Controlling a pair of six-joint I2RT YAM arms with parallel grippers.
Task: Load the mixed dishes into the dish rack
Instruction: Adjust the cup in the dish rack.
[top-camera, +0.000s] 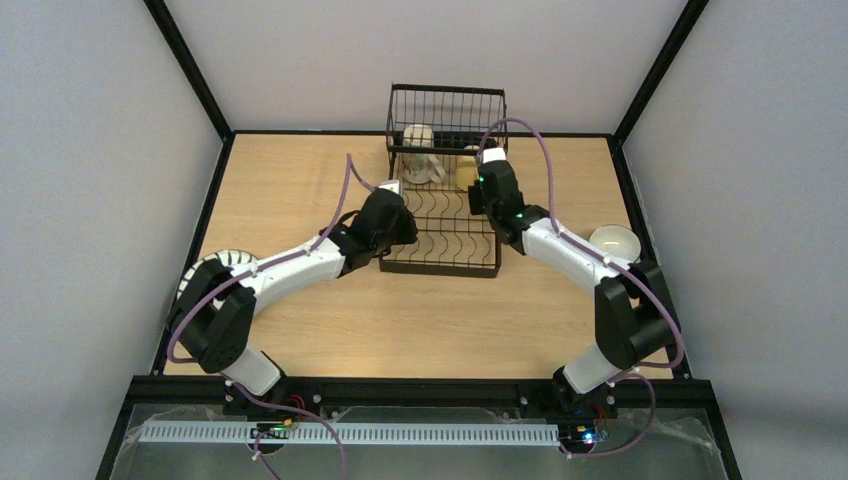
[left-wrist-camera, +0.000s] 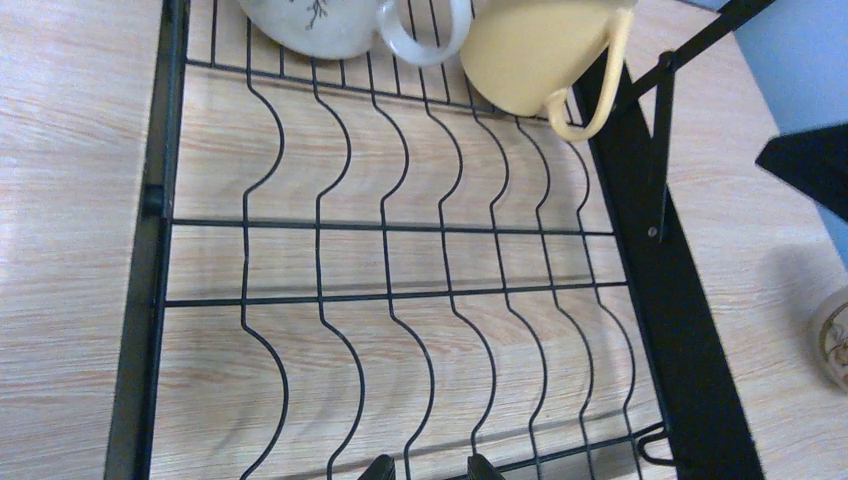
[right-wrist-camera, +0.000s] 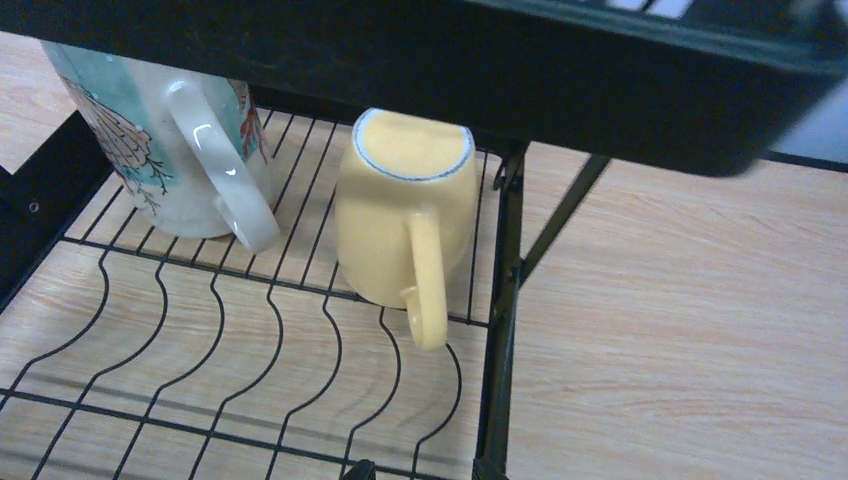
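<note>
The black wire dish rack (top-camera: 445, 215) stands at the table's back centre. On its lower level, under the raised basket, a beige patterned mug (right-wrist-camera: 160, 140) and a yellow mug (right-wrist-camera: 405, 220) sit side by side, the yellow one bottom-up with its handle toward my right gripper. My right gripper (right-wrist-camera: 422, 470) is open just short of that handle, touching nothing. My left gripper (left-wrist-camera: 430, 470) is open over the slotted wires (left-wrist-camera: 400, 300) at the rack's front, empty. A striped plate (top-camera: 215, 262) shows under the left arm. A cream bowl (top-camera: 613, 242) sits at the right.
The rack's upper basket (top-camera: 447, 110) overhangs the mugs, and its underside (right-wrist-camera: 450, 60) fills the top of the right wrist view. The rack's black right frame (left-wrist-camera: 640, 250) runs beside the yellow mug (left-wrist-camera: 540, 50). Black enclosure rails border the table.
</note>
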